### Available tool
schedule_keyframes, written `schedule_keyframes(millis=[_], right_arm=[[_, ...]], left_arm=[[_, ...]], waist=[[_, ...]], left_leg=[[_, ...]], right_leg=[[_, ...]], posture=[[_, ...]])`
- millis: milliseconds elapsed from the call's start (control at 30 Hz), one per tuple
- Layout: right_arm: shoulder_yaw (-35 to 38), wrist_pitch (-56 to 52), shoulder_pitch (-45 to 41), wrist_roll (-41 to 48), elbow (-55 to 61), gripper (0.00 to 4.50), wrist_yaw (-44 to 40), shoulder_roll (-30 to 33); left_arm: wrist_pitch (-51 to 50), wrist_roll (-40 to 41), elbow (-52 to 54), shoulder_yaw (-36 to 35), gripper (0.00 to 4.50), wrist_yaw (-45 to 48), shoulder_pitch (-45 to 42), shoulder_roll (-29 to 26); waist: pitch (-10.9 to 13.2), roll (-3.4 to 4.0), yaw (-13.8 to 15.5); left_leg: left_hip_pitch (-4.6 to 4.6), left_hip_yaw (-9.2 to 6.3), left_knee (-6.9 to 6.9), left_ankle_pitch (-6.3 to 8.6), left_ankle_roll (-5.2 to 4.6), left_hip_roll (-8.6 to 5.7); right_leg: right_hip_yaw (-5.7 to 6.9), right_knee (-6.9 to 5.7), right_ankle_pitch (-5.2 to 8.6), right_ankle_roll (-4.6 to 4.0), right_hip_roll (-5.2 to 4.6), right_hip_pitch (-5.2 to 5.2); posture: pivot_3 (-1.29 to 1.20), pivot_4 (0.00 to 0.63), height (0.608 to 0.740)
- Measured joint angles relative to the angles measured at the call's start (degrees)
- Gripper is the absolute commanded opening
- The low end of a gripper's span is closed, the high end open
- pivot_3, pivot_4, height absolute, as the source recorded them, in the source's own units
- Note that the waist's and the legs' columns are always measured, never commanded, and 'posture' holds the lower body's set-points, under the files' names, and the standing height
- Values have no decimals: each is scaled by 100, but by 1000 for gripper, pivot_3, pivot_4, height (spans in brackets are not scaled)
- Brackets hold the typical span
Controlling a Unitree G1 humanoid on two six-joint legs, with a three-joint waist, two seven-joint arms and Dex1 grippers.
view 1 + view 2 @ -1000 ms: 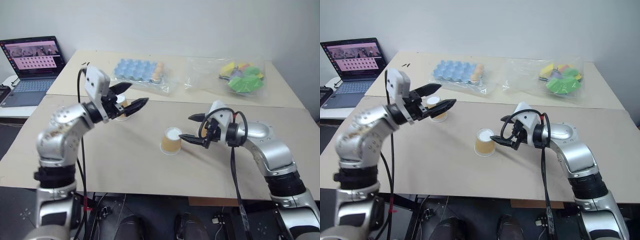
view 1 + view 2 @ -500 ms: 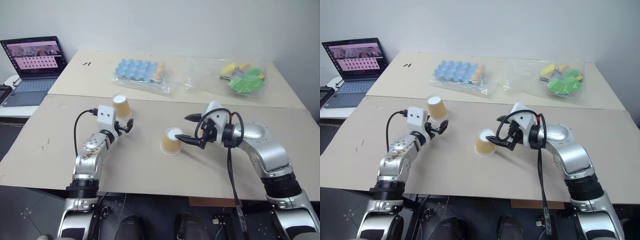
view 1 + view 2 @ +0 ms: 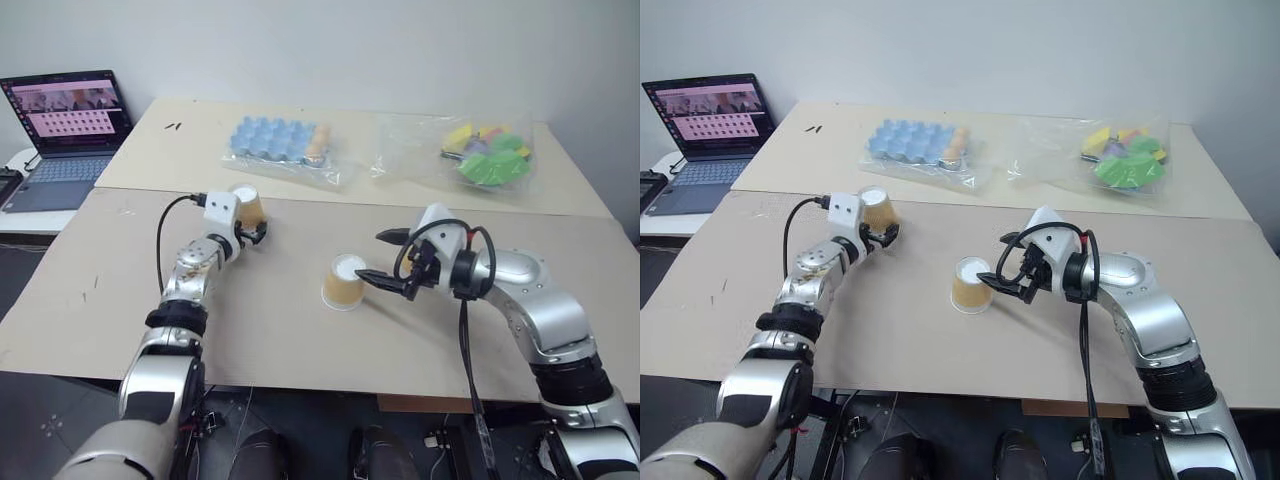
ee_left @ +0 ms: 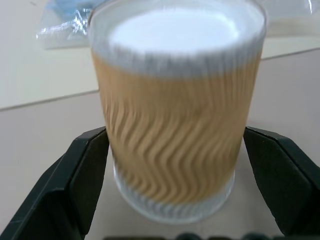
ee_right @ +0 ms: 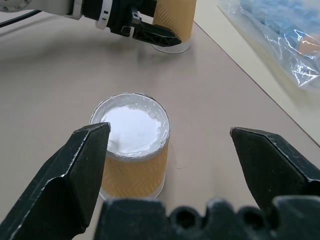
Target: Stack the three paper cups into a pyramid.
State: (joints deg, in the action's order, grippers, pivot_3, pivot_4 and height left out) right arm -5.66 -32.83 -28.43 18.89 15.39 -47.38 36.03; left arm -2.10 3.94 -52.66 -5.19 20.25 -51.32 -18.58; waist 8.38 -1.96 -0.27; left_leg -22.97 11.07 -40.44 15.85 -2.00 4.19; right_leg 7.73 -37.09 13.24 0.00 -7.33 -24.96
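Two paper cups stand upside down on the tan table, yellow-orange with white bases up; a third is mostly hidden behind my right gripper. One cup is at the back left; my left gripper is open, its black fingers flanking this cup's sides low near the tabletop. Another cup stands mid-table. My right gripper is open just right of it, its fingertips spread wider than the cup and not touching it.
A light-blue moulded tray in plastic wrap, with an orange item at its right end, lies on the far table. A clear bag of green and yellow pieces lies at the back right. An open laptop stands at the far left.
My left arm has come down from a raised pose and reached forward, bringing its open fingers around the back-left cup. The right arm and the mid-table cup have stayed put; the back-left cup has been pushed slightly back.
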Motion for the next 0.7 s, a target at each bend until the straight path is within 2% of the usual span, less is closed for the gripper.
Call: schedule_keyframes(millis=[267, 633, 667, 700], right_arm=[[5, -11, 35, 11, 37, 4500, 16, 40], [7, -46, 71, 37, 96, 4500, 18, 77], [7, -47, 71, 37, 95, 4500, 18, 77], [7, -47, 71, 37, 95, 4500, 18, 77]], left_arm=[[423, -91, -865, 15, 4431, 82, -673, 8], [575, -112, -948, 6, 4431, 178, -707, 18], [576, -112, -947, 3, 3897, 181, -707, 18], [586, -112, -947, 0, 3728, 188, -707, 16]], waist=[[0, -1, -43], [0, -1, -51], [0, -1, -51], [0, -1, -51]], left_leg=[[-15, 0, 1, 0, 0, -1], [-21, -2, 1, 0, 0, -1], [-21, -3, 2, 0, 0, -1], [-21, -2, 1, 0, 0, -1]], right_leg=[[12, -3, 0, 0, 0, -4], [19, -3, 1, 1, 0, -4], [19, -3, 1, 1, 0, -4], [20, -3, 1, 1, 0, -4]], posture=[[0, 150, 735], [0, 150, 735], [0, 150, 735], [0, 150, 735]])
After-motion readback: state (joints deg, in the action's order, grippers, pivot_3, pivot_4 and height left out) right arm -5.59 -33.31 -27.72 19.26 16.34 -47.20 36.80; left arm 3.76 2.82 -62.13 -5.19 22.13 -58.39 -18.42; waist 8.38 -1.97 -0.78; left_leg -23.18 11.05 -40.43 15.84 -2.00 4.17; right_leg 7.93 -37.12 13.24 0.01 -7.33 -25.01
